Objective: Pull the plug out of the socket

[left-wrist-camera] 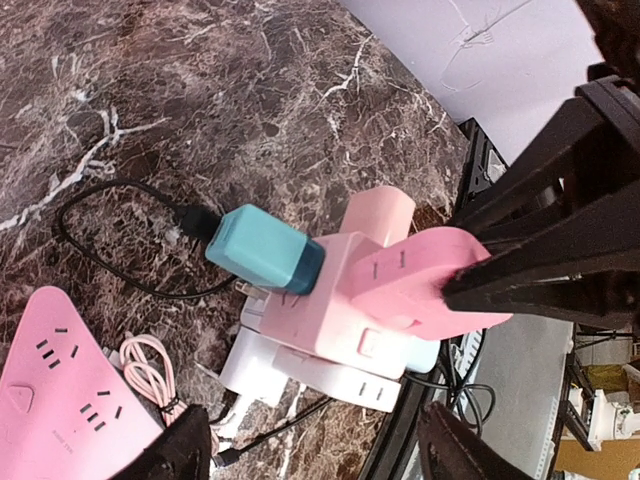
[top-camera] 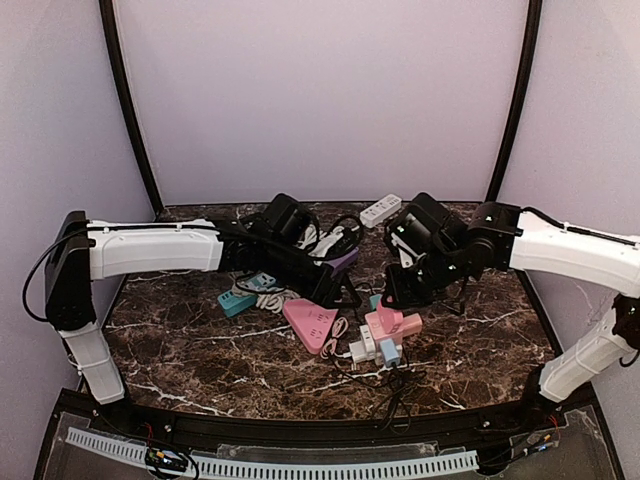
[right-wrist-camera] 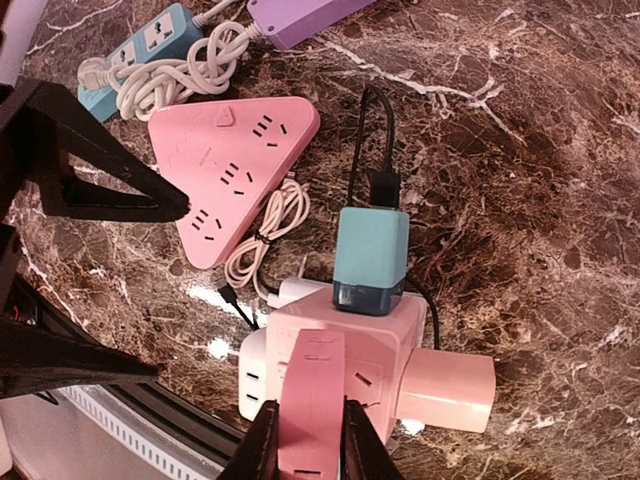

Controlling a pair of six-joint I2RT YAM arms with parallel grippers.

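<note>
Okay, start at your right gripper [right-wrist-camera: 308, 440]: its two fingers are pressed in on the flat pink plug [right-wrist-camera: 310, 385], one on either side, so that's a firm pinch. The plug's far end meets the pink cube socket [right-wrist-camera: 365, 345] right beyond the jaws, and you can't tell from these views whether its pins are still seated. On the cube's far face, straight ahead of the jaws, a teal plug [right-wrist-camera: 370, 255] sticks out with a black cable [right-wrist-camera: 375, 130] looping away over the marble table [right-wrist-camera: 520, 150]. Off to the right of the jaws a pale pink plug [right-wrist-camera: 445, 390] juts from the cube's side, and to their left a white socket block [right-wrist-camera: 253, 372] sits tight against the cube. Now your left gripper [left-wrist-camera: 315, 430]: its fingers [left-wrist-camera: 185, 450] are spread wide with nothing between them, and the whole socket cluster lies just ahead of the opening. Beside its left finger there's a pink triangular strip [left-wrist-camera: 55, 400] with a coiled pink cord [left-wrist-camera: 150, 370] next to it; from the right wrist view one left fingertip hangs over that strip, touching or not you can't say. Farther out from both sets of jaws lie a blue strip [right-wrist-camera: 150, 40] wrapped in a white cable [right-wrist-camera: 175, 75], then a purple strip [right-wrist-camera: 300, 12], and right at the back a white strip [top-camera: 380, 210].
</note>
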